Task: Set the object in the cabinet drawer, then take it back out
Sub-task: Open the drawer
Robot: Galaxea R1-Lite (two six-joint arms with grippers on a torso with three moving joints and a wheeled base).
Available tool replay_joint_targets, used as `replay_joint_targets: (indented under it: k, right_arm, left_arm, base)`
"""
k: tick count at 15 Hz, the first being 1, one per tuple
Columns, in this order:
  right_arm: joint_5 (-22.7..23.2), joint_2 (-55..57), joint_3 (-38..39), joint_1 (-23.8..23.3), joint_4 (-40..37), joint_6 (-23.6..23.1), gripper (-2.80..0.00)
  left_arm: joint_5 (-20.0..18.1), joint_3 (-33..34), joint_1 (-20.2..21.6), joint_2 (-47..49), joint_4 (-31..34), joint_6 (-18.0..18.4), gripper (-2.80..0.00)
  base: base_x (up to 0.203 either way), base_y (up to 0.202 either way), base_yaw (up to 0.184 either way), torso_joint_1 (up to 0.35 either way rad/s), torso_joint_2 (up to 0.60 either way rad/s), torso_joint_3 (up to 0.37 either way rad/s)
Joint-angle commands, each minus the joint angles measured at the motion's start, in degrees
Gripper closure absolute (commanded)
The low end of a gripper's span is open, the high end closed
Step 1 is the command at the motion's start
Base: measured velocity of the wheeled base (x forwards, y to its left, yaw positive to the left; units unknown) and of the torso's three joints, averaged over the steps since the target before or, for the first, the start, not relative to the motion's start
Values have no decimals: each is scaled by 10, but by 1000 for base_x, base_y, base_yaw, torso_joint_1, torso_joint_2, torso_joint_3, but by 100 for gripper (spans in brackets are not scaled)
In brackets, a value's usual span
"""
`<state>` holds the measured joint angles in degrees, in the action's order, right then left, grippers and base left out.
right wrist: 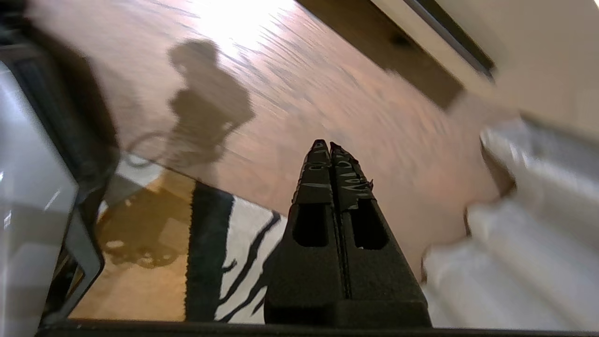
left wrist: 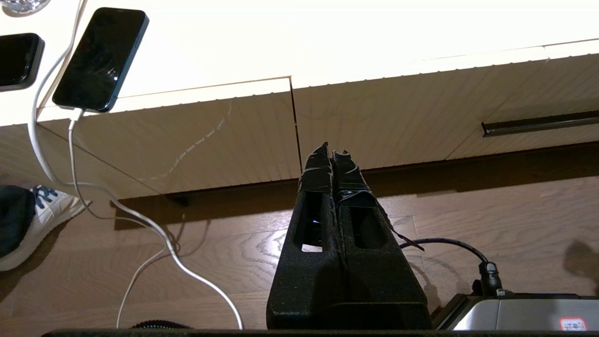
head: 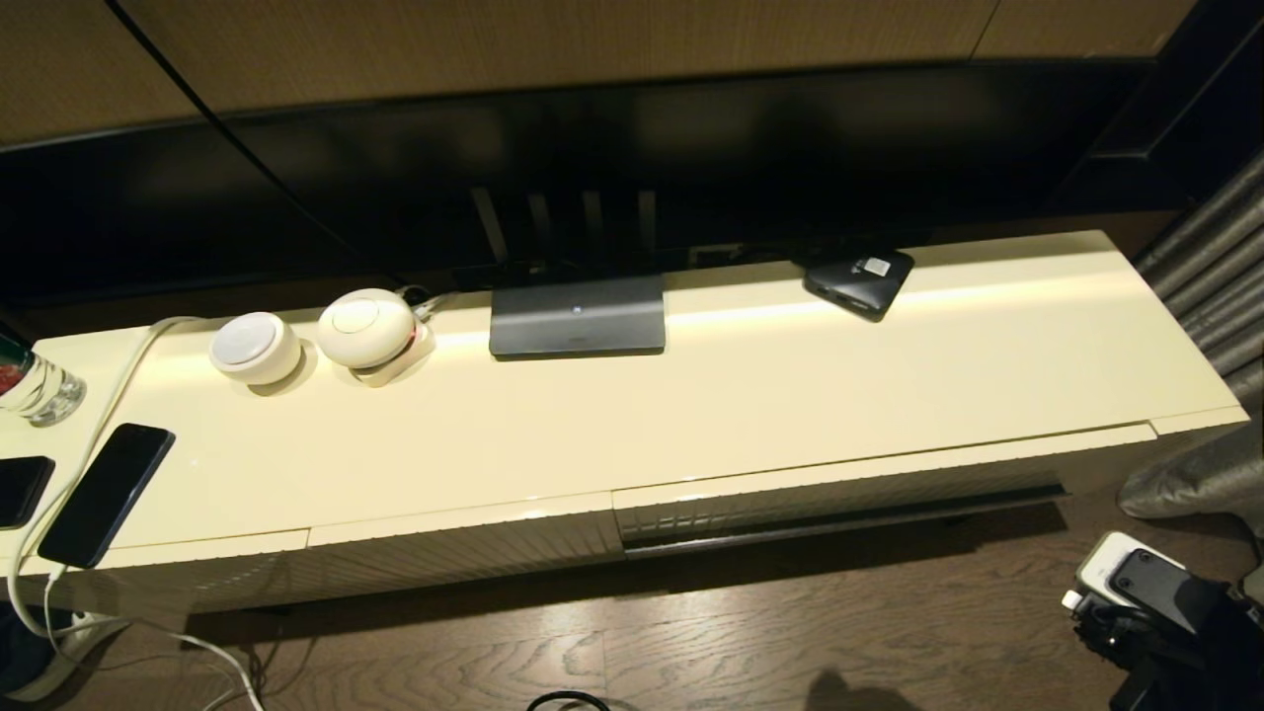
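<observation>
My right gripper hangs low over the wooden floor, fingers pressed together on nothing. My left gripper, likewise pressed together, faces the ribbed cabinet drawer.

On the desk, a phone lies near left, two speakers far left, a box far right.
</observation>
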<state>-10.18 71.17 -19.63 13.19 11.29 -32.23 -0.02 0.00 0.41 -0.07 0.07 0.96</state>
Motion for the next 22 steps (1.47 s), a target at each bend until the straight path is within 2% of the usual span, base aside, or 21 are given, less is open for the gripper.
replay_joint_targets:
  k: [1, 4, 6, 8, 9, 10, 11, 13, 14, 15, 19, 22]
  right_arm:
    - [43, 23, -11, 0, 4, -65, 0]
    - [80, 58, -35, -5, 7, -130, 0]
    - [116, 92, -56, -19, 8, -213, 0]
    - [127, 111, -76, -31, 4, -289, 0]
    - [133, 124, -85, -41, 4, -347, 0]
    - [154, 137, -92, -49, 5, -395, 0]
    - [188, 144, -94, -54, 5, -424, 0]
    - [204, 146, -90, -55, 6, -440, 0]
    - [219, 147, -82, -55, 4, -482, 0]
    - [226, 150, -75, -52, 2, -495, 0]
    - [234, 159, -60, -35, 0, -499, 0]
    - [305, 175, -51, -34, -2, -501, 0]
  left_arm:
    - [0, 2, 0, 1, 0, 0, 0]
    - [0, 2, 0, 1, 0, 0, 0]
    - [0, 2, 0, 1, 0, 0, 0]
    - [0, 2, 0, 1, 0, 0, 0]
    - [0, 2, 0, 1, 0, 0, 0]
    - [0, 2, 0, 1, 0, 0, 0]
    - [0, 2, 0, 1, 0, 0, 0]
    - [0, 2, 0, 1, 0, 0, 0]
    - [0, 2, 1, 1, 0, 0, 0]
    - [0, 2, 0, 1, 0, 0, 0]
    - [0, 2, 0, 1, 0, 0, 0]
    - [0, 2, 0, 1, 0, 0, 0]
  base:
    - [0, 0, 0, 0, 0, 0]
    - [0, 0, 0, 0, 0, 0]
    - [0, 0, 0, 0, 0, 0]
    - [0, 0, 0, 0, 0, 0]
    - [0, 0, 0, 0, 0, 0]
    - [0, 0, 0, 0, 0, 0]
    - [0, 0, 0, 0, 0, 0]
    - [0, 0, 0, 0, 0, 0]
    - [0, 0, 0, 0, 0, 0]
    - [0, 0, 0, 0, 0, 0]
    - [0, 0, 0, 0, 0, 0]
    - [0, 0, 0, 0, 0, 0]
